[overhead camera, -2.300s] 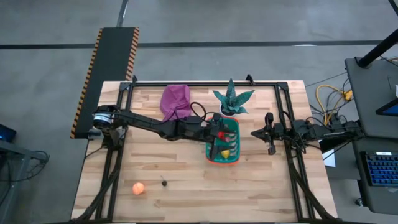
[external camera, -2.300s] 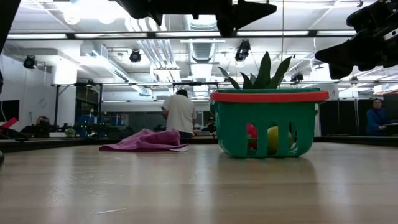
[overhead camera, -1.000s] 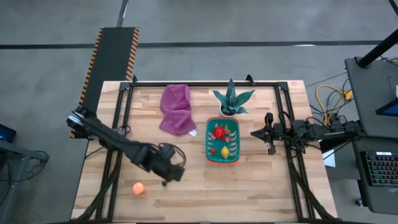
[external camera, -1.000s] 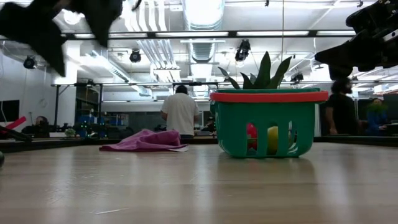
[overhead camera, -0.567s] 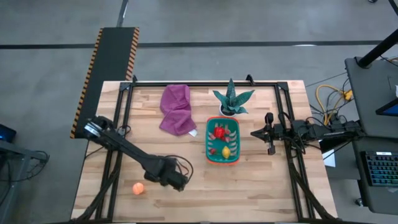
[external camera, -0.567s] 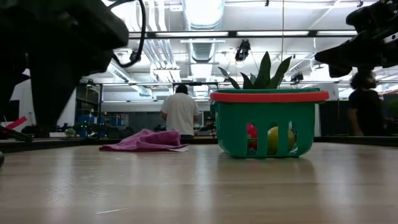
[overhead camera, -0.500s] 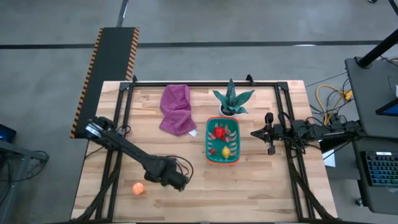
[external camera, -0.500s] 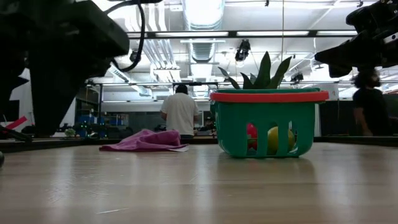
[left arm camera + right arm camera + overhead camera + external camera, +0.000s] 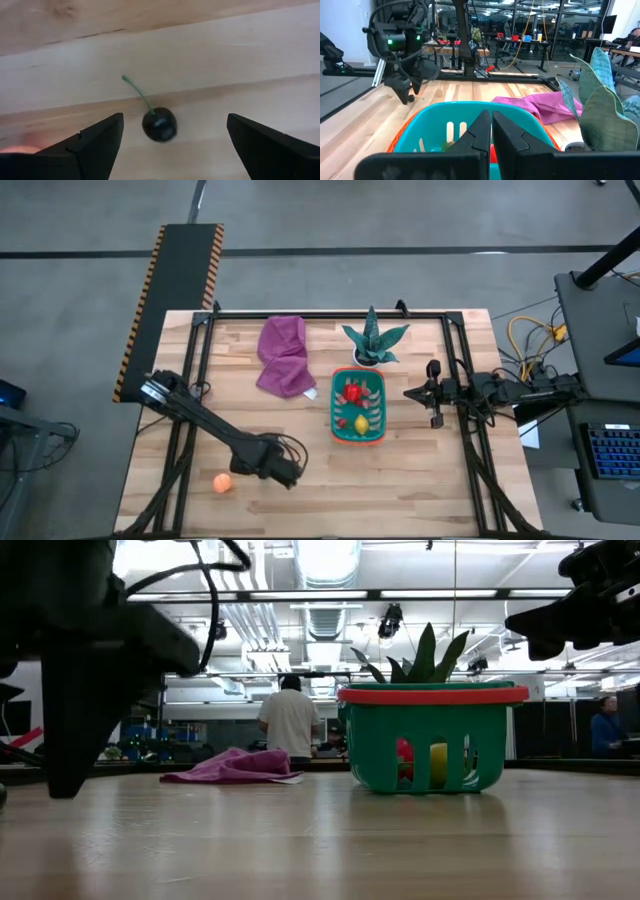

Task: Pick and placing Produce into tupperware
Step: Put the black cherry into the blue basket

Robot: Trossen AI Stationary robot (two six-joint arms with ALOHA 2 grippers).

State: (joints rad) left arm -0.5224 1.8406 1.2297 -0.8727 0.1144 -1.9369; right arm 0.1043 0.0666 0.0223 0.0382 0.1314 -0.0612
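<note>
A dark cherry (image 9: 159, 124) with a green stem lies on the wood between the open fingers of my left gripper (image 9: 175, 119), which touch nothing. In the high view that gripper (image 9: 282, 473) is near the table's near edge and hides the cherry. The orange ball (image 9: 222, 484) lies on the table to its left. The teal basket (image 9: 358, 406) with an orange rim holds a red fruit, a yellow lemon (image 9: 361, 423) and small pieces. My right gripper (image 9: 410, 393) hangs shut beside the basket's right side, above the rim (image 9: 420, 120).
A purple cloth (image 9: 283, 355) lies toward the far edge, left of the basket. A spiky green plant in a white pot (image 9: 372, 340) stands just beyond the basket. Bare wood lies between the left gripper and the basket. People (image 9: 290, 720) show in the room behind.
My left gripper has moved toward the table's near edge and come down low over the cherry; in the low view its dark body has dropped close to the table top. The right arm and the basket have kept still.
</note>
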